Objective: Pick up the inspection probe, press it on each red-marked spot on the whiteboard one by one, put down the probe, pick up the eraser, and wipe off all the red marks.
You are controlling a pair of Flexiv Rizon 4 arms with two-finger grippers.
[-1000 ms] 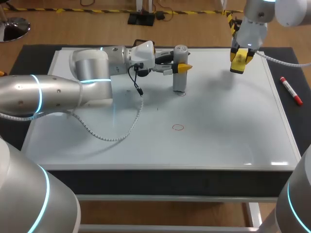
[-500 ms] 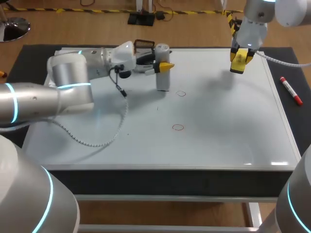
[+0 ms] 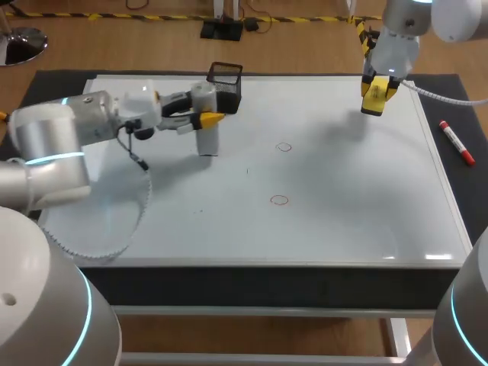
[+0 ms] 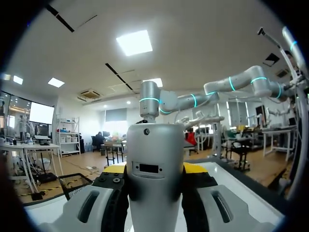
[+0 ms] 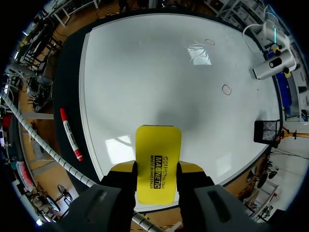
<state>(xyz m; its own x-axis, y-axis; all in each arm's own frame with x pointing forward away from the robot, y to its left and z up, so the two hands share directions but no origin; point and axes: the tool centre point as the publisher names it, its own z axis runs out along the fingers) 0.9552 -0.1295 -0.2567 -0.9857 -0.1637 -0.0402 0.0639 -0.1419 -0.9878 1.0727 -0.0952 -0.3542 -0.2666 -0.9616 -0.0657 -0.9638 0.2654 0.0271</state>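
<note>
Grey inspection probe (image 3: 207,141) carried off the red rings toward the mesh basket (image 3: 226,76).

The left hand (image 3: 207,120) is clamped on the upright probe from two sides, low over the whiteboard (image 3: 343,191) and just in front of the basket. A second ago the probe stood at the far red ring (image 3: 284,147); it has since travelled leftward, well apart from that and the near red ring (image 3: 280,200). I judge pressing is over and the put-down comes next. The right hand (image 5: 157,166), unmoved, hangs over the board's far right, closed on the yellow eraser (image 5: 158,145). A red marker (image 3: 456,142) lies on the dark surface (image 3: 457,99) beyond.
</note>
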